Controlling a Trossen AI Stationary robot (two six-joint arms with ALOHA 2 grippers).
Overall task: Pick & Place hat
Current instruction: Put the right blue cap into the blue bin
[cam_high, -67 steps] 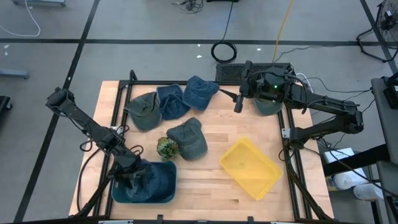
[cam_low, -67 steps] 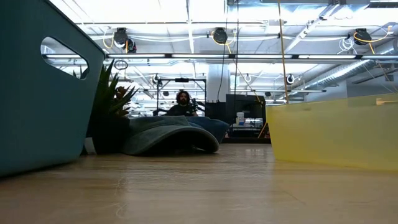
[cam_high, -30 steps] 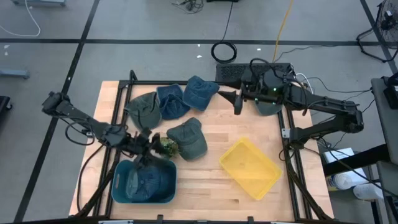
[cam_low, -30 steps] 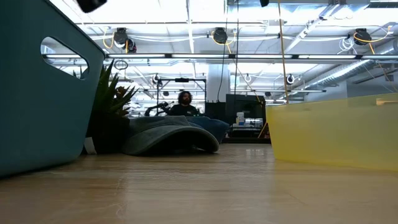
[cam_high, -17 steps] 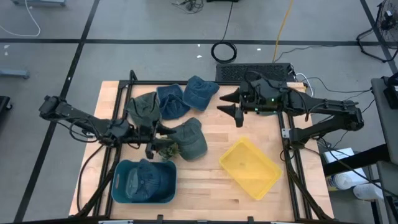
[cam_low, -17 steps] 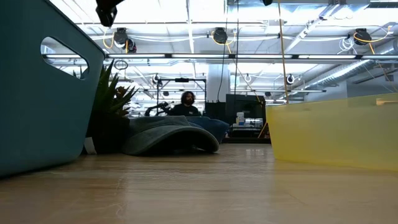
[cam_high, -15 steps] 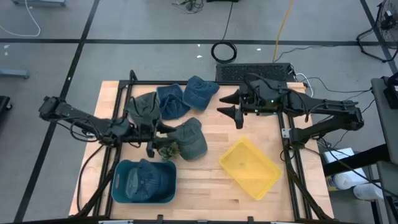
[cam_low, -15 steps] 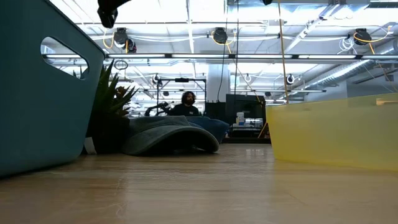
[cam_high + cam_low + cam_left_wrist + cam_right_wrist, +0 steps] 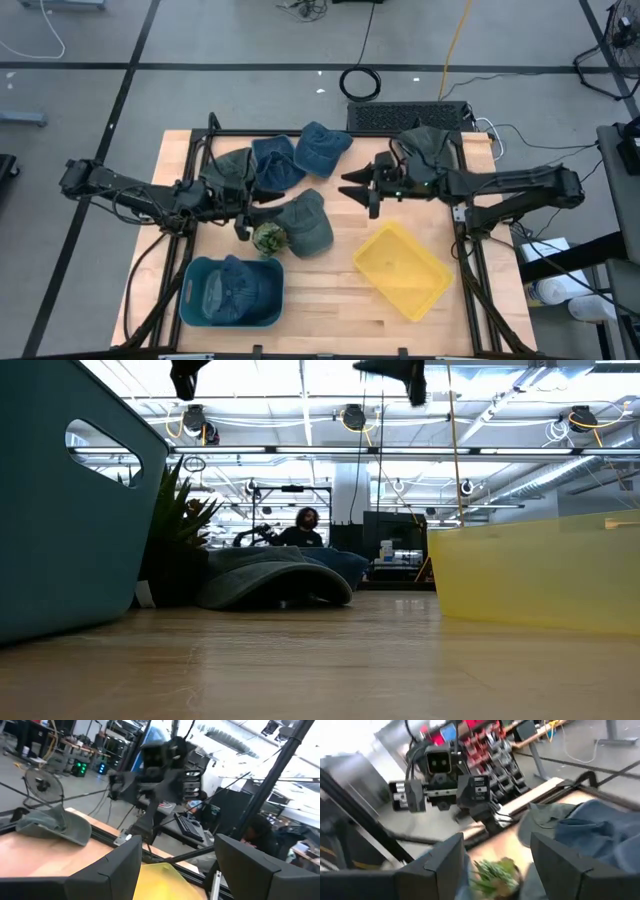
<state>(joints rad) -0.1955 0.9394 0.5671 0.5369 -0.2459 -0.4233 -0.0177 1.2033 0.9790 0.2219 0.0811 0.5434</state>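
wooden table [image 9: 340, 285] holds soft, light hats. left gripper [image 9: 243, 222] and right gripper [image 9: 362, 190] part open, empty; grey hat [image 9: 303, 222] below fingertips. pinch crown.

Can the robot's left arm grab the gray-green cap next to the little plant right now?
Probably yes. The open left gripper hovers high above the gray-green fabric cap, with only the small green potted plant close by, and nothing lies on top of the cap.
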